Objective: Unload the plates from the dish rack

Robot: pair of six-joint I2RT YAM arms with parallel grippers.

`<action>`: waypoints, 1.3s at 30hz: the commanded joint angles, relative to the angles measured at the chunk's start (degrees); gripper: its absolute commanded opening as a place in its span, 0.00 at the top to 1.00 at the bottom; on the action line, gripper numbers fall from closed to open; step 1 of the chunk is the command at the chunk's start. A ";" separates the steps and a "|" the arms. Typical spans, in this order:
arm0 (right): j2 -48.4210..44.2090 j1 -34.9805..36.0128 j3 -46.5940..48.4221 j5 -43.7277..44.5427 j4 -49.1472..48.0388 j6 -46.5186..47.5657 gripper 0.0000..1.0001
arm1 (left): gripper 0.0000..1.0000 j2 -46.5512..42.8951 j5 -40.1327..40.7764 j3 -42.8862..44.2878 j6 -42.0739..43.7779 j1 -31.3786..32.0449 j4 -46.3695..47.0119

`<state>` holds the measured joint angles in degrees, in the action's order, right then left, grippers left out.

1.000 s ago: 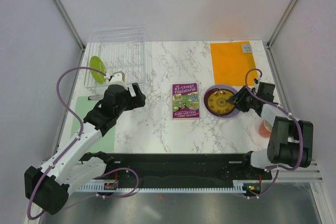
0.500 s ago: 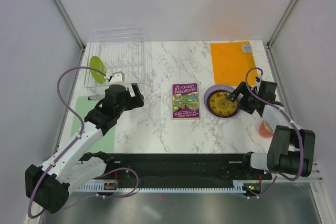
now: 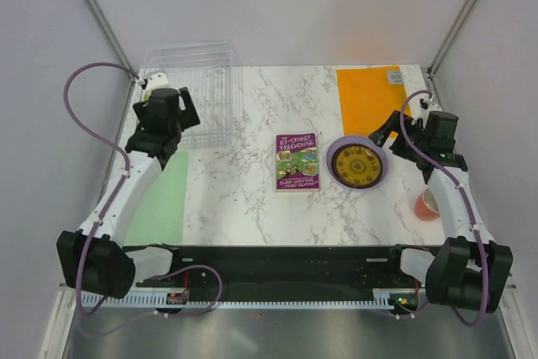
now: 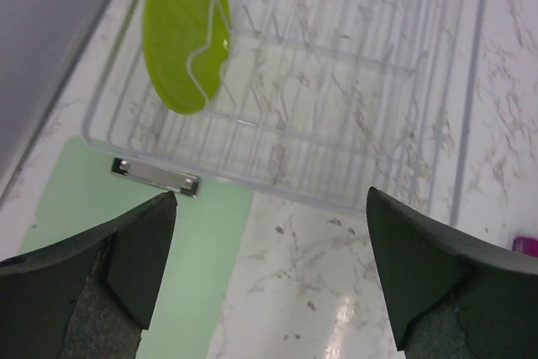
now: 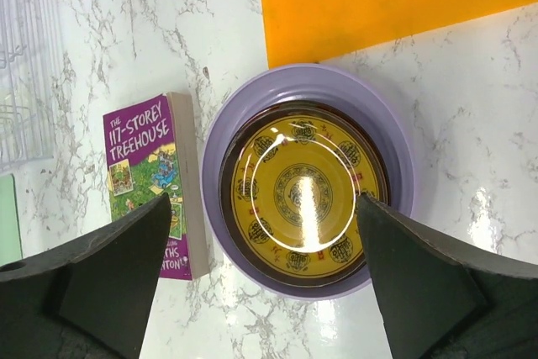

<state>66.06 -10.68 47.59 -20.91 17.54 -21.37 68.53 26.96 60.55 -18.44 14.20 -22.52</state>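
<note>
Lime green round plate [image 4: 185, 31]: stands on edge, tilted, between the ribs at the left side of the clear plastic dish rack [image 4: 353, 81]; it is the only plate seen in there. Judged small, light and stiff, with a glossy face likely to slip. The exposed upper rim looks the best hold, one finger on each face, lifting up clear of the ribs. A clear rib crosses its front, so a sideways pull may snag. The left claw [image 4: 269, 195] has its jaws wide apart, empty, above the rack's near edge. The right claw [image 5: 262, 199] is also spread and empty over the stack on the marble counter [image 5: 504, 233]: large lavender plate [image 5: 395, 149], dark red patterned plate [image 5: 229, 166], then yellow patterned plate [image 5: 307, 199] on top.
</note>
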 commanded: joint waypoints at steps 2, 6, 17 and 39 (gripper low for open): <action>0.03 0.48 0.84 -2.56 1.18 0.80 0.02 | 0.02 8.09 3.27 5.19 8.06 -10.39 7.83; 2.22 0.83 -0.04 -3.17 -0.48 0.89 0.02 | 0.07 14.32 0.57 6.67 8.59 -15.85 12.76; 10.31 0.92 -0.57 -6.95 -5.76 0.27 0.02 | 0.18 28.84 -0.77 12.65 8.94 -18.06 18.39; 13.39 0.92 -1.45 -9.33 -7.70 -0.17 0.11 | 0.87 36.58 5.21 16.00 12.81 -19.03 21.65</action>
<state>78.94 -9.91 46.35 -28.75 12.10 -21.67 104.14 30.59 73.47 -7.81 -4.69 -4.16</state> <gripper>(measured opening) 0.896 0.198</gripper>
